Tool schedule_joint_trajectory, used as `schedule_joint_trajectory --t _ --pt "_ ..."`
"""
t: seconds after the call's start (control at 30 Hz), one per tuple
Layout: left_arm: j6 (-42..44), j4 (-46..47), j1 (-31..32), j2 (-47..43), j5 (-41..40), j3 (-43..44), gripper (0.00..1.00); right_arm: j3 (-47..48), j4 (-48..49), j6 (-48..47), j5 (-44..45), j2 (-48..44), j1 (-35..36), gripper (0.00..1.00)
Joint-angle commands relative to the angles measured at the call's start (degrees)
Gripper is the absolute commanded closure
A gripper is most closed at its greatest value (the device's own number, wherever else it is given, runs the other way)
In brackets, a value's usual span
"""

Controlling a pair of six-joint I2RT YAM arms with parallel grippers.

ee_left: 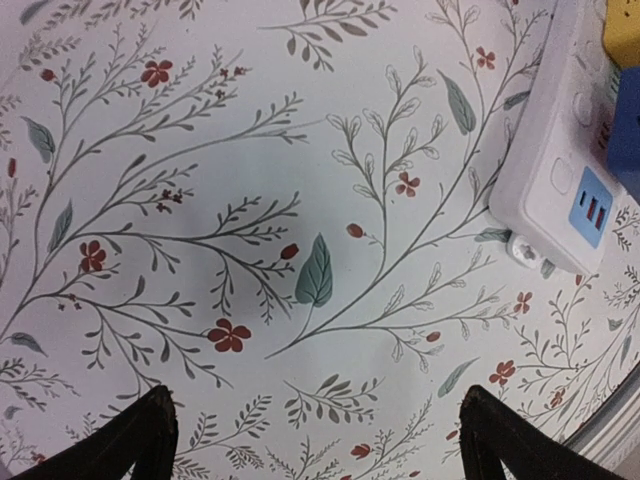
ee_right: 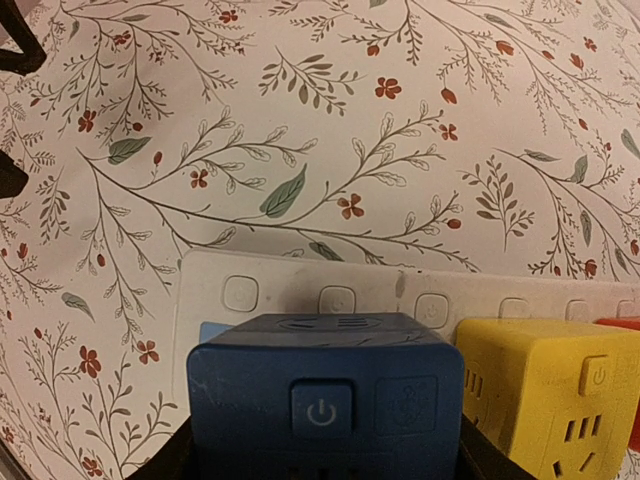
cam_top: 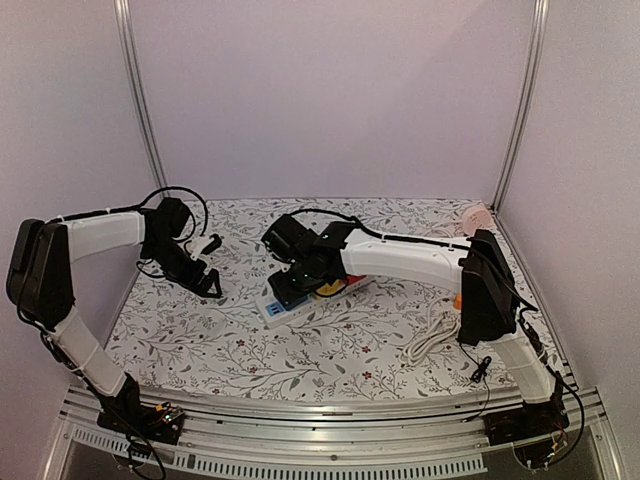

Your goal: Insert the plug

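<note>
A white power strip point(cam_top: 283, 310) lies mid-table; it also shows in the left wrist view point(ee_left: 555, 150) and the right wrist view point(ee_right: 300, 285). My right gripper point(cam_top: 292, 280) point(ee_right: 325, 462) is shut on a blue cube plug point(ee_right: 325, 400), holding it by its sides at the strip's left end. The plug's underside is hidden, so I cannot tell whether its prongs are in the socket. A yellow cube plug point(ee_right: 545, 400) sits on the strip beside it. My left gripper point(cam_top: 208, 283) point(ee_left: 320, 445) is open and empty over the bare cloth left of the strip.
A red plug point(ee_right: 622, 324) sits on the strip past the yellow one. A coiled white cable point(cam_top: 432, 338) lies at the right front. A pink object point(cam_top: 478, 215) is at the back right corner. Walls enclose the floral cloth point(cam_top: 250, 345).
</note>
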State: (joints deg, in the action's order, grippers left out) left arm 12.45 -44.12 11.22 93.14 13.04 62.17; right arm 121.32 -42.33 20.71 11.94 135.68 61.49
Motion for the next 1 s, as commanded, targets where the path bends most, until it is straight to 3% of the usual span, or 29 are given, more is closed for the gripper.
schedule_joint_trajectory --t 0.0,0.67,0.97 --pt "0.91 0.77 0.55 0.15 0.16 -0.65 0.03 0.06 2.97 0.24 -1.25 -2.48 0.56 1.0" --pt "1.08 0.92 0.63 0.61 1.0 -0.91 0.03 0.06 4.68 -1.49 0.01 -4.59 1.46 1.0" --pt "1.61 0.56 4.3 3.69 1.11 -0.12 0.03 -1.84 3.43 -0.77 2.16 -4.16 1.26 1.0"
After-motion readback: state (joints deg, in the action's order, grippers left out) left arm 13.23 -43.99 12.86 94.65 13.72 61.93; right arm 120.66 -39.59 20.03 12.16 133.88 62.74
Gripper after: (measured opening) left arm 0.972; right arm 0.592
